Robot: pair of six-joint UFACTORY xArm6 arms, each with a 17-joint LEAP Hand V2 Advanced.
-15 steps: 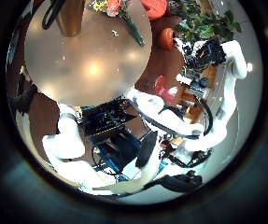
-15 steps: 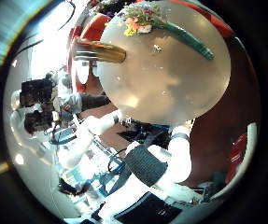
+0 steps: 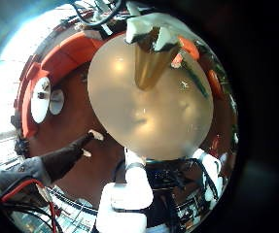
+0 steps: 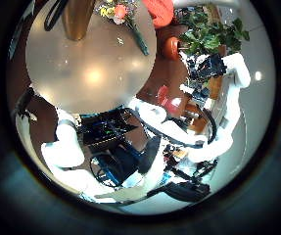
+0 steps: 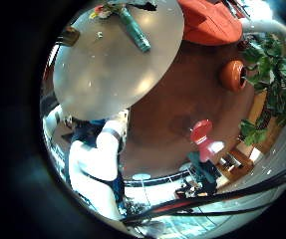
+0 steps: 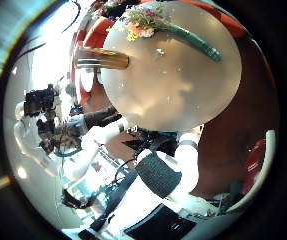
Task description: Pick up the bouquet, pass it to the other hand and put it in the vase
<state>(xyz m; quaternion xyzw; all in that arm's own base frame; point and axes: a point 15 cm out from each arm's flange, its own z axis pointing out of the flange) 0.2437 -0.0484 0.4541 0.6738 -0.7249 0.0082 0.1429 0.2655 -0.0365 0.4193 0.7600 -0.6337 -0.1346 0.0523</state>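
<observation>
A round, glossy table [image 4: 81, 73] fills much of every palm view, with sofas and a leafy potted plant [image 4: 213, 29] on the floor beyond it. The vase [image 4: 76, 18] stands upright on the table near its far rim. The bouquet [image 4: 128, 22] lies flat on the tabletop just beside the vase, not touching it, with its flowers next to the vase and its wrapped stems pointing toward the table's edge. The left hand [image 4: 67, 147] hangs above the near side of the table. Its fingers [image 4: 228, 83] are spread wide and loose with nothing between them, and the bouquet lies well apart from them, across the table. In the left little finger side view, the vase rises from the tabletop behind two fingertips. The right hand [image 6: 178, 170] also hangs over the near rim, its fingers [image 6: 108, 130] stretched out and empty. From its palm, the bouquet lies on the far part of the table, flowers toward the vase, well clear of the fingertips. Neither hand touches the bouquet or the vase.
</observation>
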